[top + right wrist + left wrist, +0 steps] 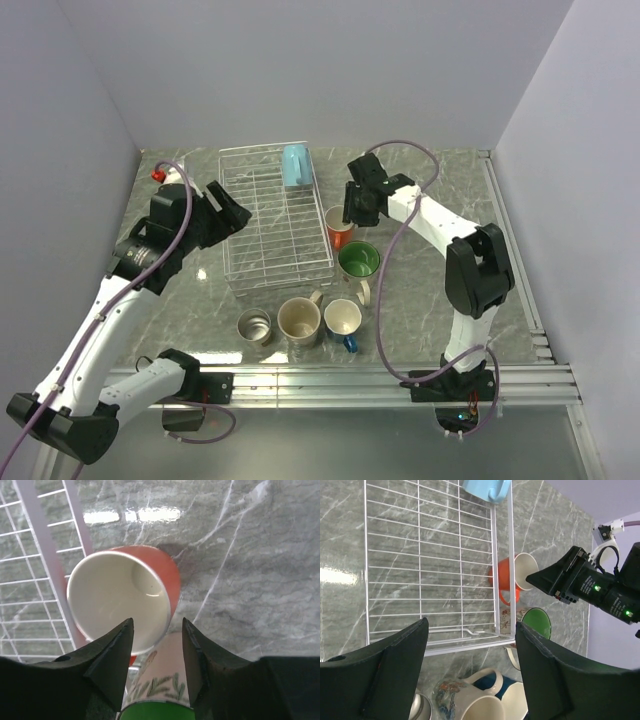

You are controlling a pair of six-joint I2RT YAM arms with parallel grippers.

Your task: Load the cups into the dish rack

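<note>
The wire dish rack (268, 225) stands mid-table with the light blue mug (295, 165) lying in its far right corner. The orange mug (339, 228) and the white mug with green inside (358, 262) stand just right of the rack. The steel mug (254, 327), beige mug (299, 320) and dark blue mug (343, 320) stand in front of it. My left gripper (233, 210) is open and empty above the rack's left side. My right gripper (353, 212) is open and empty just above the orange mug (125, 595), with the green-lined mug (160, 690) below its fingers.
The rack's right rim (35, 535) runs close beside the orange mug. Grey walls enclose the table on three sides. A metal rail (380, 378) runs along the near edge, and another runs along the right side.
</note>
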